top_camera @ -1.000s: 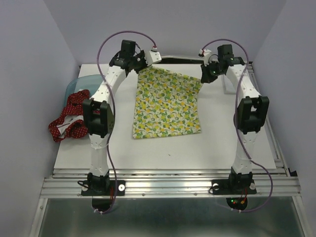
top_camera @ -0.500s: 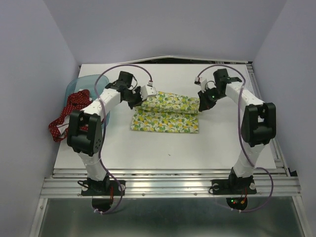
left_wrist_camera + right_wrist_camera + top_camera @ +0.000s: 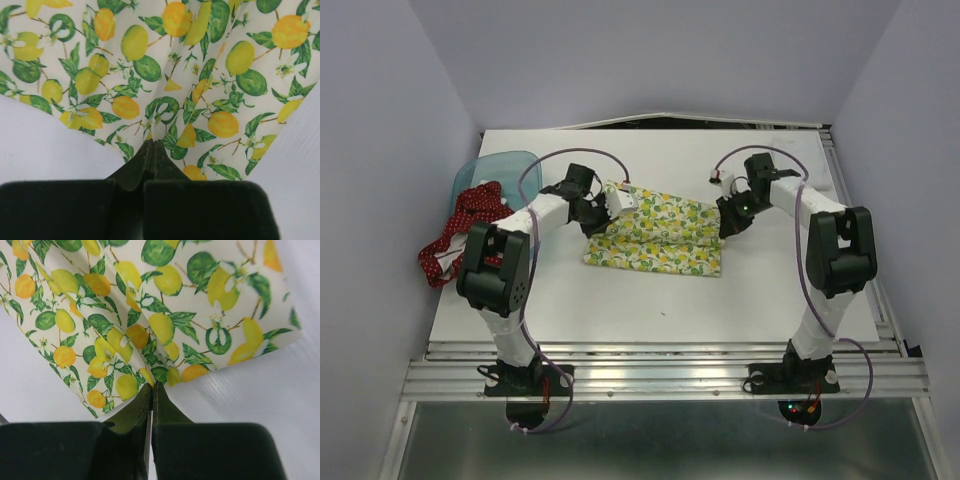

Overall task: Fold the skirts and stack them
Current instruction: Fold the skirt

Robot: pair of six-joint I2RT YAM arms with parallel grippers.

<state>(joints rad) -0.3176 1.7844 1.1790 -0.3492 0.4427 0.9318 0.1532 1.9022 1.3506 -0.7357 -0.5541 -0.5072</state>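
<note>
Well off to the left of the left gripper (image 3: 604,222), the red skirt (image 3: 455,235) lies bunched at the table (image 3: 620,300) edge, seemingly resting against the blue bin (image 3: 490,165). The lemon skirt (image 3: 665,242) lies doubled over between both grippers, its long axis running left to right. The left gripper is pinched tight on its left edge, and the right gripper (image 3: 728,222) is likewise clamped on its right edge.
</note>
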